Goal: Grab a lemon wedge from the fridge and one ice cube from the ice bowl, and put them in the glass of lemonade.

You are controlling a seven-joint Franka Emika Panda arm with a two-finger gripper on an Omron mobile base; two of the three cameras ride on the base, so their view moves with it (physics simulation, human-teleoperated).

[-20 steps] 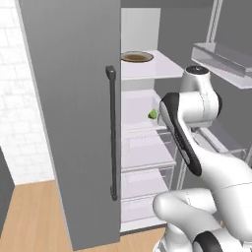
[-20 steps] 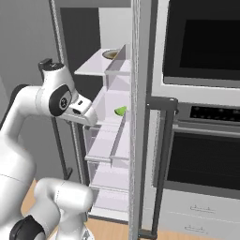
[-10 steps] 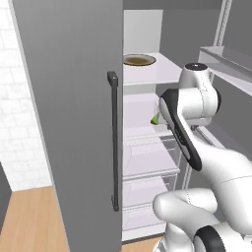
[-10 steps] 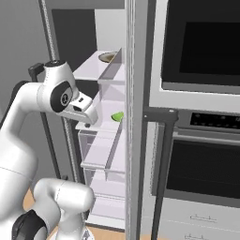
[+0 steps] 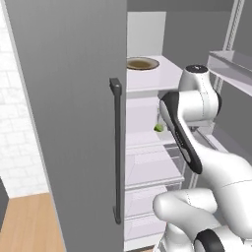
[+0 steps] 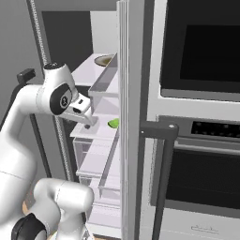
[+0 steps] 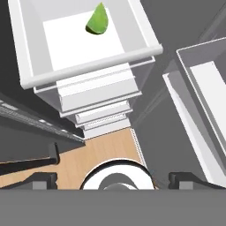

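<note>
The fridge point(image 5: 74, 98) stands open, its white shelves showing past the door edge point(image 6: 126, 70). A yellow-green lemon wedge point(image 5: 158, 128) lies alone on a middle shelf point(image 6: 113, 123). In the hand view the lemon wedge point(image 7: 98, 20) rests on the white shelf near the top of the picture, well ahead of my gripper point(image 7: 118, 178). The fingertips point(image 7: 42, 180) stand wide apart, open, with nothing between them. From the right base view my gripper point(image 6: 88, 121) hangs just left of the wedge, not touching it. The ice bowl, ice cube and glass of lemonade are out of view.
A brown-rimmed flat dish point(image 5: 142, 63) sits on the top shelf. The grey door with its dark bar handle point(image 5: 116, 147) stands close on the left. Door bins point(image 7: 203, 88) line the right side. A black-fronted oven point(image 6: 201, 47) flanks the fridge. Clear drawers point(image 5: 147, 167) sit below.
Both base views have shifted and the fridge looms larger, so the camera moved closer. The arm keeps about the same pose, the gripper still open beside the wedge.
</note>
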